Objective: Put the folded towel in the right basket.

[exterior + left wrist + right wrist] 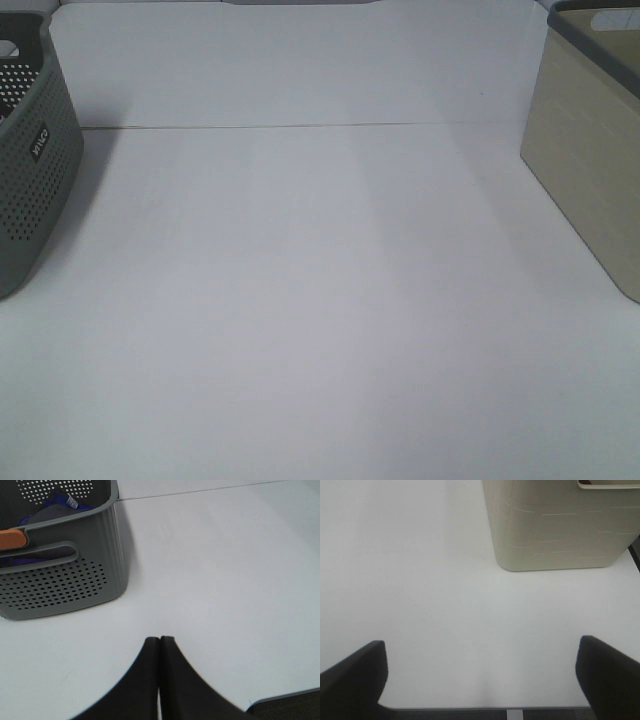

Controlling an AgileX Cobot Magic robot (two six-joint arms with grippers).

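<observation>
Left tool [160,645]: clenched, empty, over bare worktop [320,300]. Grey perforated basket [65,580] stands ahead of it, blue cloth [55,505] inside; whether this is the folded towel, cannot tell. Right tool [480,675]: released, beige basket [560,525] ahead.

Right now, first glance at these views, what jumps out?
Two baskets flank a bare white table: a grey perforated basket at the left edge and a beige basket at the right. The left wrist view shows blue cloth inside the grey one and something orange on its rim. The left gripper is shut on nothing; the right gripper is wide open.
</observation>
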